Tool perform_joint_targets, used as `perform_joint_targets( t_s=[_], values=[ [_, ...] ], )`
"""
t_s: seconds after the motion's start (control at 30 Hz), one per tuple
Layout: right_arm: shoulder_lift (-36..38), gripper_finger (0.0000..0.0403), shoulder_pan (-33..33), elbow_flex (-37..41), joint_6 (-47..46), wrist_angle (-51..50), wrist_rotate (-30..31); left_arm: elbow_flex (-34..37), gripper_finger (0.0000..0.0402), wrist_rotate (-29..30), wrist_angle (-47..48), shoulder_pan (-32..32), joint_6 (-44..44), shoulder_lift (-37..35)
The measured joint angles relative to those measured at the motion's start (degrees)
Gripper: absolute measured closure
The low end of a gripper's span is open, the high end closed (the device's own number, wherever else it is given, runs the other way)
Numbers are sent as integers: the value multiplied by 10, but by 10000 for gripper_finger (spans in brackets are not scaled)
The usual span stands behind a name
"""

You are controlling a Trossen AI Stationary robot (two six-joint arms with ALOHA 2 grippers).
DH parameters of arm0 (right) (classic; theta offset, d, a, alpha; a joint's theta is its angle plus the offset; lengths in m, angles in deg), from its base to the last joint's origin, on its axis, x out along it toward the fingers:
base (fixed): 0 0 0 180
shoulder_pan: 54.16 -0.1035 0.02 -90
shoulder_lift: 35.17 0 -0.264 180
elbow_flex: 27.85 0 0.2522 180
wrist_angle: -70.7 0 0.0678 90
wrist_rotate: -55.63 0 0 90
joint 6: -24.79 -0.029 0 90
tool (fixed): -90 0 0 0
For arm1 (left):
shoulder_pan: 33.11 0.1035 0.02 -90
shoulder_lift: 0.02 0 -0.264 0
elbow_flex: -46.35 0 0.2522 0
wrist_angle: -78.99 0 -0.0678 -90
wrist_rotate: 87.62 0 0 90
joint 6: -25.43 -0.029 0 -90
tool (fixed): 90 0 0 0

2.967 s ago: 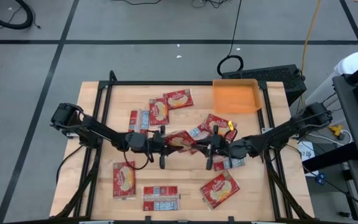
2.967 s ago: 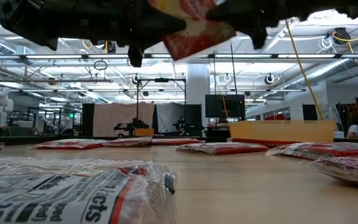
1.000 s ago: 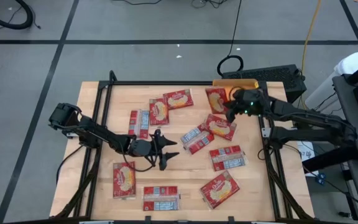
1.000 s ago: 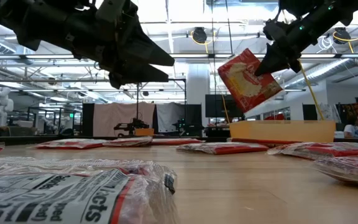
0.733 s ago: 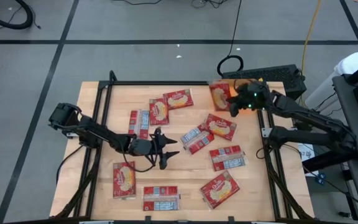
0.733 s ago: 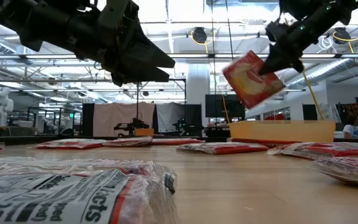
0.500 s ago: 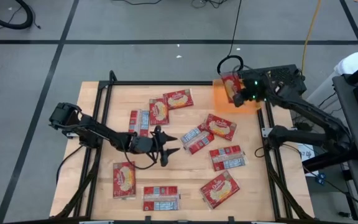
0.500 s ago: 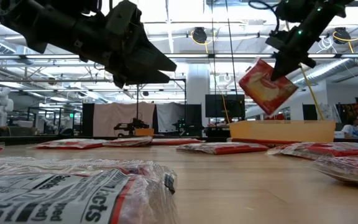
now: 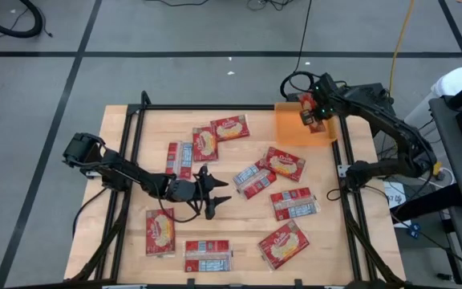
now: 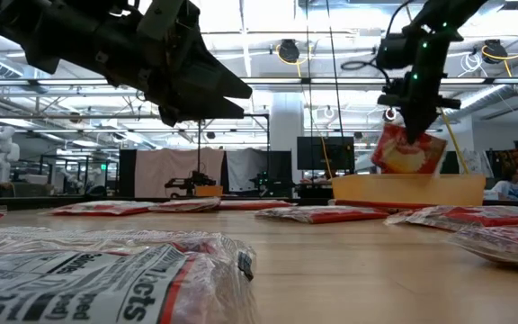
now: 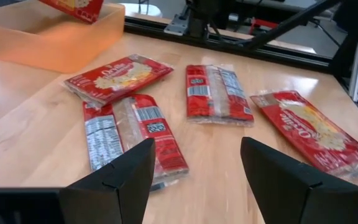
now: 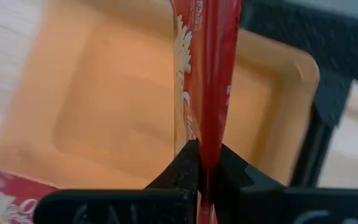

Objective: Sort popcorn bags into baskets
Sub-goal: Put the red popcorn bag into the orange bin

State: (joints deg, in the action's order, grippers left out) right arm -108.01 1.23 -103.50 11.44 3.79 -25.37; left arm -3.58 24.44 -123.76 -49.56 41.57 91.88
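Right gripper (image 9: 314,111) poised over the orange basket (image 9: 291,132) at the far right corner of the wooden surface (image 9: 143,160), fingers clamped on one popcorn bag (image 9: 305,107). In the right wrist view, bag (image 12: 205,81) seen edge-on, pinched at its near end between the two dark fingers (image 12: 185,163), hanging straight out over the basket floor (image 12: 104,118). In the low view, same bag (image 10: 408,151) dangling below the gripper (image 10: 414,126), cream-yellow picture face outward, lower edge at or just inside the basket rim (image 10: 367,187); whether touching the floor of the basket, cannot tell.

Left gripper (image 9: 215,191) held above the middle of the surface, well apart from the basket, fingers spread wide and holding nothing. In the left wrist view, fingers (image 11: 114,180) parted, with loose bags on the surface beyond them: one lying label side up (image 11: 132,134), another label side up (image 11: 216,93), one picture side up near the basket (image 11: 118,74), one picture side up off toward the frame rail (image 11: 316,127).

From above, more bags scattered about: two near the far edge (image 9: 229,127), one by the left arm, three along the near edge (image 9: 207,255)
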Motion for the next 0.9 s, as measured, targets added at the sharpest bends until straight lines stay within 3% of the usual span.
perform_joint_targets(
  t_s=[0.37,0.9],
  values=[
    [-25,394,18,0,-68,-3,15,0,160,0,26,-18,0,0],
    [-93,394,26,-2,-85,-21,4,0,160,0,27,-21,6,0]
  ],
)
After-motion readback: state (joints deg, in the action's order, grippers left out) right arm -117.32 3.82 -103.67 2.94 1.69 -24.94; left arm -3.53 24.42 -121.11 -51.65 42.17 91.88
